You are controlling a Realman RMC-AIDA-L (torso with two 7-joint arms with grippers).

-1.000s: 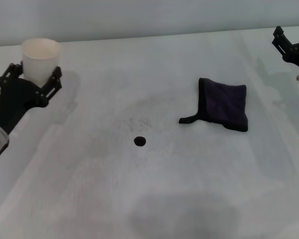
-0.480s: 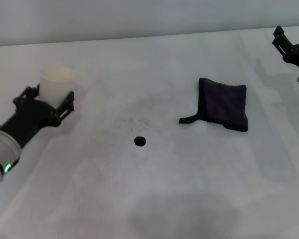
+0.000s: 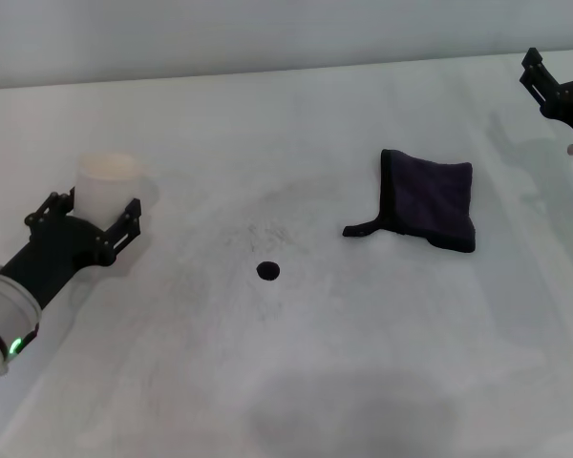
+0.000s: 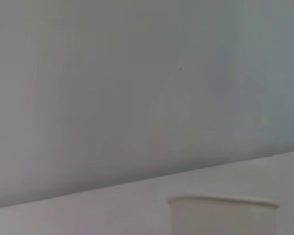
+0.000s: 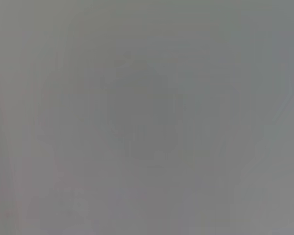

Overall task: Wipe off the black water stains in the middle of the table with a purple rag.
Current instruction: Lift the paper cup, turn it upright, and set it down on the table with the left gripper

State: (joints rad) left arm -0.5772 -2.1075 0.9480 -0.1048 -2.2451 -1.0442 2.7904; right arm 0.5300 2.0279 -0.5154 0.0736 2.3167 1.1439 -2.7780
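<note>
The black water stain [image 3: 267, 271] is one small round black spot in the middle of the white table [image 3: 315, 372]. The purple rag [image 3: 430, 198] lies flat to its right and a little farther back, with a small tail at its near left corner. Nothing touches the rag or the spot. My left gripper [image 3: 94, 204] is at the left, shut around a white cup [image 3: 106, 179], well left of the spot. The cup's rim also shows in the left wrist view [image 4: 223, 201]. My right gripper [image 3: 560, 74] is open and empty at the far right edge, beyond the rag.
Faint grey smears [image 3: 267, 229] spread around the spot. A pale wall [image 3: 267, 33] runs behind the table's back edge. The right wrist view shows only plain grey.
My left gripper has carried the white cup from the far left corner to the right and nearer, then slightly lower. The rag, the spot and the right gripper have not moved.
</note>
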